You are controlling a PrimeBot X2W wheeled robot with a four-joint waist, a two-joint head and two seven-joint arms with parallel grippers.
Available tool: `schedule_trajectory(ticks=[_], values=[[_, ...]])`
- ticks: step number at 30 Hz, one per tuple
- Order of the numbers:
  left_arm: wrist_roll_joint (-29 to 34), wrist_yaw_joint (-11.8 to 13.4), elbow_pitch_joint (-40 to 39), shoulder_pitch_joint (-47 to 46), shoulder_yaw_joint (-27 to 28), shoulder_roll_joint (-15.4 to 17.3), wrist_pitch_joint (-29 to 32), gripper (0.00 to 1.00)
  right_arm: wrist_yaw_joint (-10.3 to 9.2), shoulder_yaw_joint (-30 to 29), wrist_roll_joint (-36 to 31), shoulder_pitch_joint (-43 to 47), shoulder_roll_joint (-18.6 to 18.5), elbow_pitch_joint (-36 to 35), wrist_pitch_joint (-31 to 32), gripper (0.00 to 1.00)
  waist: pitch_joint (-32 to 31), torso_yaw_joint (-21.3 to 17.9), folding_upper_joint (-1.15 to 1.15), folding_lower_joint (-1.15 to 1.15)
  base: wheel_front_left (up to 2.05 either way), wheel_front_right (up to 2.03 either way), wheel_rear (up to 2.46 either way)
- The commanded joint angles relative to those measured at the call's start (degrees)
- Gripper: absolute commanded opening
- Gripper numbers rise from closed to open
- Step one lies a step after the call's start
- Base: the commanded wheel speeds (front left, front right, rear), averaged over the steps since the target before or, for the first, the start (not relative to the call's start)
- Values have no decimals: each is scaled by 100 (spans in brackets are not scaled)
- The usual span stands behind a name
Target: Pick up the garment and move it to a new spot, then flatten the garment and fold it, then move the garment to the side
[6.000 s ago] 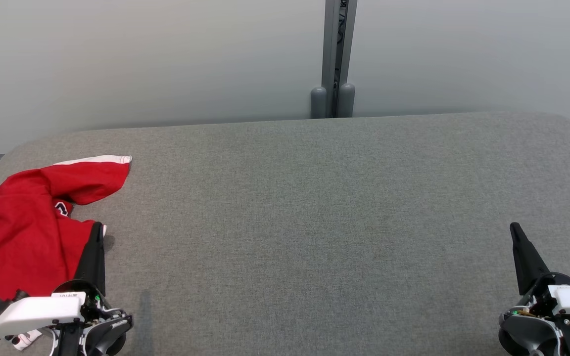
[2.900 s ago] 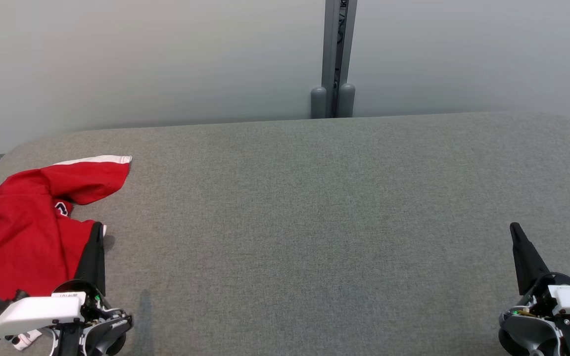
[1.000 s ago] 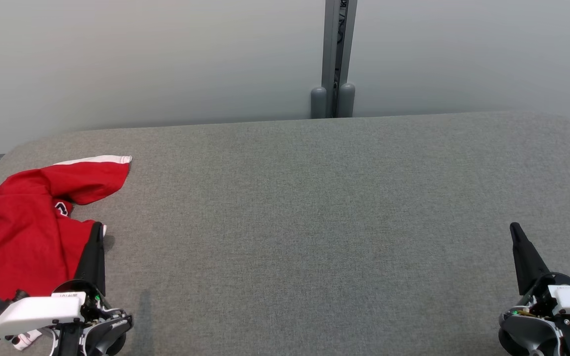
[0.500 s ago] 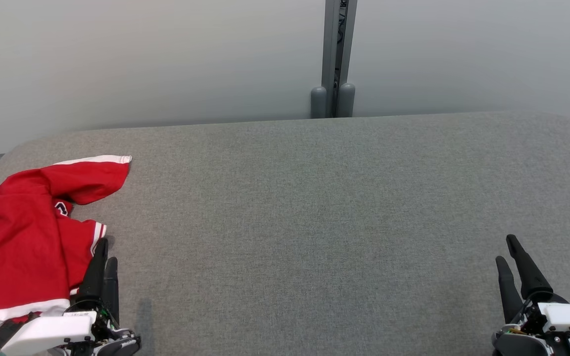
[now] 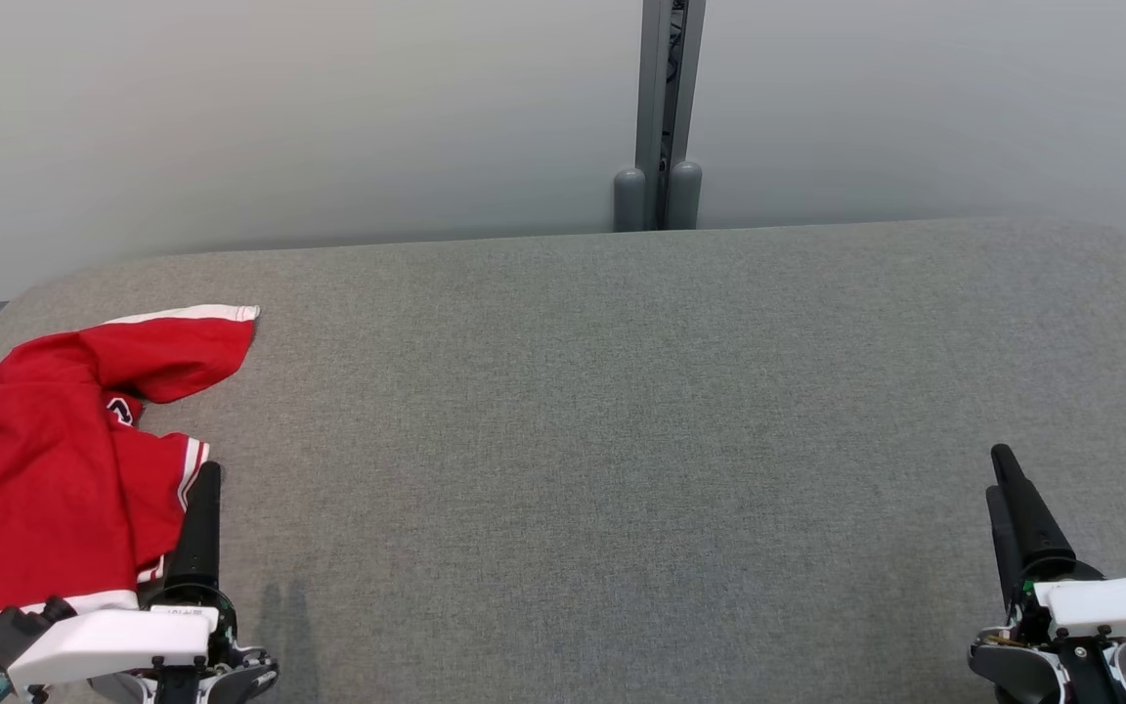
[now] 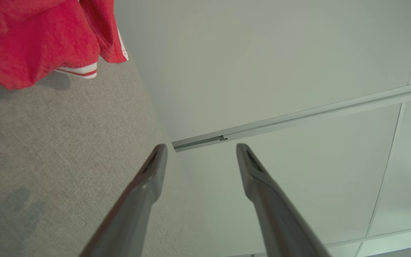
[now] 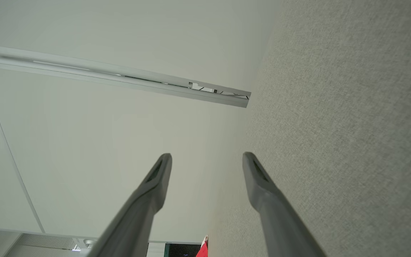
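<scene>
Since both grippers have just sprung apart, stage: I judge we are at the very start, readying for the first pick; nothing is moved, flattened or folded yet.
Left gripper [image 6: 200, 151]: released, its two long dark fingers spread with only air between them; a second ago they were pressed together. It sits at the near left of the table, just beside the garment's right edge, holding nothing.
Right gripper [image 7: 207, 159]: also released and empty, likewise clenched a second ago; it waits at the near right corner, well apart from the cloth.
Red garment with white trim [image 5: 35, 469]: crumpled in a heap at the left end of the table, partly running out of my head view; it has not shifted. One sleeve with a white cuff [image 5: 182, 342] points toward the middle; a white-banded hem [image 5: 35, 611] lies nearest me.
Grey fabric-covered table [image 5: 622, 440]: a wide stretch toward the middle and right, which I take for the new spot.
Arms: both have shifted slightly at the near edge as the fingers parted.
Meaning: parted fingers tell me the reach comes next; I'd send the left one onto the nearest sleeve edge or hem.
Risk: soft, bunched cloth, so I may pinch several layers, or drag the heap instead of lifting it.
</scene>
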Motion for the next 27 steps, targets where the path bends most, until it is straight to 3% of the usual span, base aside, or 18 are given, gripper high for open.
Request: schedule_trajectory(ticks=[1, 14, 27], values=[[297, -13, -78, -237, 15, 43, -57, 100, 6, 9, -237, -175, -82, -79, -81, 100, 2, -1, 0, 0, 0, 0, 0], [2109, 97, 79, -263, 7, 29, -362, 100, 7, 169, -1801, -276, -126, -41, -387, 100, 12, -10, 0, 0, 0, 0, 0], [3399, 302, 78, -292, -40, 51, -630, 100, 9, 255, -3150, -355, -109, 21, -658, 100, 17, -22, 0, 0, 0, 0, 0]])
